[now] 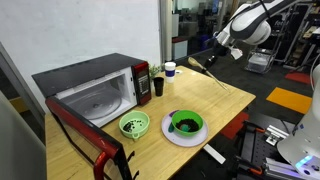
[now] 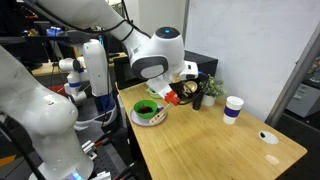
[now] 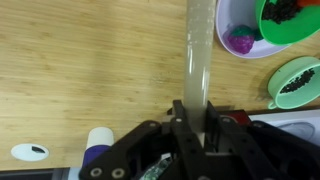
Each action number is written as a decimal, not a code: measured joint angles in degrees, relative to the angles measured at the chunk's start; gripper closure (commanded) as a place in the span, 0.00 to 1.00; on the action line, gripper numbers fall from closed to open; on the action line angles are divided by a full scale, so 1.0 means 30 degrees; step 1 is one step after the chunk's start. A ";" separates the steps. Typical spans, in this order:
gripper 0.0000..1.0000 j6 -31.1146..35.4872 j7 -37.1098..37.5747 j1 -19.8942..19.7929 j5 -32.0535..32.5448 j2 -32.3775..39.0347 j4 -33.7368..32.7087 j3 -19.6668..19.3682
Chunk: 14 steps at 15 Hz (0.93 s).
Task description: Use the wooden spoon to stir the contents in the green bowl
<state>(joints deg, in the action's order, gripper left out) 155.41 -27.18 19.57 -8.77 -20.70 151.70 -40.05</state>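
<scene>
My gripper (image 3: 193,108) is shut on the handle of the wooden spoon (image 3: 198,50). The handle runs up out of the jaws, and its end is cut off at the top of the wrist view. In an exterior view the gripper (image 1: 205,61) holds the spoon (image 1: 218,78) in the air above the far right part of the table. The green bowl (image 1: 186,123) stands on a pale plate (image 1: 168,135) near the front edge, well away from the gripper. It also shows in the wrist view (image 3: 288,28) and in an exterior view (image 2: 148,108). Its dark contents (image 3: 290,10) lie inside.
A paler lime-green bowl (image 1: 134,124) stands beside the plate. A microwave (image 1: 95,85) with its door open takes up one end of the table. A black cup (image 1: 158,86) and a white cup (image 1: 170,69) stand near it. A small white oval item (image 3: 30,152) lies on the wood.
</scene>
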 measured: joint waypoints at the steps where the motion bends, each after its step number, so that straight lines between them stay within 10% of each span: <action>1: 0.94 -0.0117 -0.0448 0.0030 -0.0659 0.0458 -0.0193 0.0000; 14: 0.94 -0.1270 -0.4264 0.3281 -0.7937 0.8642 -0.3645 -0.2201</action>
<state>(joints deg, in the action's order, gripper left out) 151.60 -39.97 29.41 -32.58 5.23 140.76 -46.66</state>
